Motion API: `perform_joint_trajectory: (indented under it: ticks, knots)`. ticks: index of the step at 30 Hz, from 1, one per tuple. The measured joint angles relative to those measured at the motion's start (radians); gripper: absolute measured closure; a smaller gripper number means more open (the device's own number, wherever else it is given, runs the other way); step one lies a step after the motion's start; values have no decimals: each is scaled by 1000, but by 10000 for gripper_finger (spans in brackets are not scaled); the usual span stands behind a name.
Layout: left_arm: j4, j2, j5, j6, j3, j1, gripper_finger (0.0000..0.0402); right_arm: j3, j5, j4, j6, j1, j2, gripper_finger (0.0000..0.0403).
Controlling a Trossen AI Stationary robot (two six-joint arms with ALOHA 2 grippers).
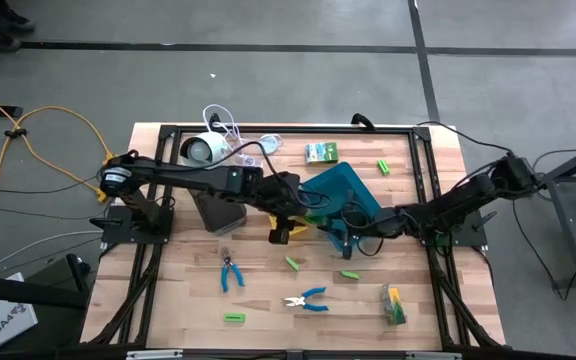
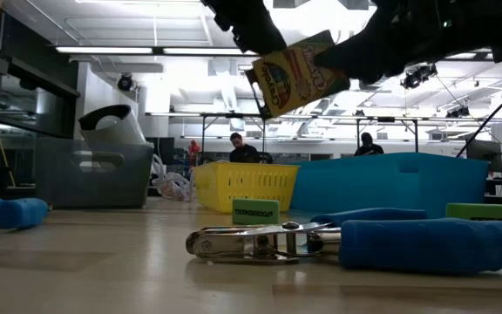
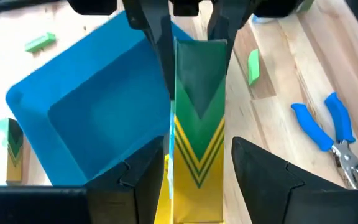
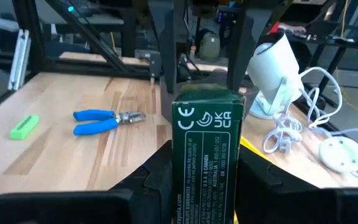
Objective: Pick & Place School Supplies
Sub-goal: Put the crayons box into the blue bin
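A green and yellow crayon box [image 2: 299, 74] hangs in the air over the blue tray [image 1: 348, 190], between my two grippers. My right gripper [image 4: 207, 180] comes from the table's right and is shut on the box's green end. From the left, my left gripper [image 3: 197, 180] stands open. Its fingers are on either side of the box's yellow end, and a gap shows beside one finger [image 3: 260, 174]. Green blocks [image 1: 292, 263], two blue-handled pliers [image 1: 230, 272] and small packs [image 1: 321, 152] lie loose on the table. My right gripper pinches the box's green end [image 4: 185, 155] between its two fingers [image 4: 157, 174], one on each broad face. The fingers come nearly level from the table's right and lie along the box. The box is lifted clear, tilted in the low view.
A grey tray [image 1: 218, 212] lies under my left arm, and a yellow tray [image 2: 244, 186] shows in the low view. The white round device [image 1: 200, 150] with its cord stands at the far left. A second pack [image 1: 394, 305] lies at the near right. The black frame rails [image 1: 288, 130] edge the table.
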Motion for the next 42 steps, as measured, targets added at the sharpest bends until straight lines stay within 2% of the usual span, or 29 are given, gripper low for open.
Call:
perform_joint_trajectory:
  ticks: [10,19,30,34,42]
  knots:
    - [19,-62,-30,22,1,-9,219,0,91,-141,-9,3,-115,296]
    - [30,-68,-55,30,2,-35,219,0,240,-296,17,0,-162,296]
    - [41,-68,-83,31,2,-42,219,0,420,-369,445,1,-164,296]
    - [41,-68,-84,30,2,-42,219,0,449,-422,594,0,-163,296]
    - [41,-68,-84,29,2,-42,219,0,450,-462,724,-1,-109,296]
